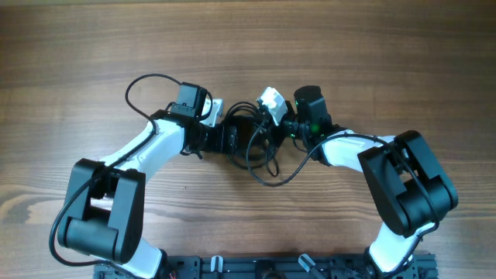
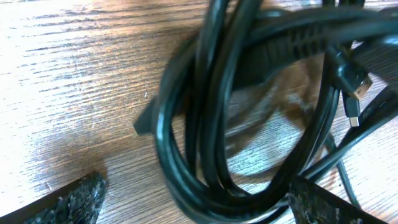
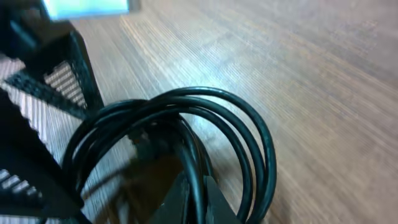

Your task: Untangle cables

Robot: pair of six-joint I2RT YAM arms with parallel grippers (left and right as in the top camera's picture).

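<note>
Cables (image 1: 257, 147): tangled bundle at middle of desk (image 1: 372, 46), between my 2 hands. Left hand (image 2: 196, 205) wide open, straddling loops, gripping nothing. Right hand (image 3: 193, 202) pinched shut on 1 strand. Likely light, floppy, slick, springy coils. Best hold: single strand near plug.

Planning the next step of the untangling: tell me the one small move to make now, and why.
Probably close the left gripper on the cables. Its jaws stand open on either side of the bundle, while the right gripper looks shut on a single looped strand. Pinning the bundle first should let the right gripper draw its strand out rather than drag the whole tangle.
</note>
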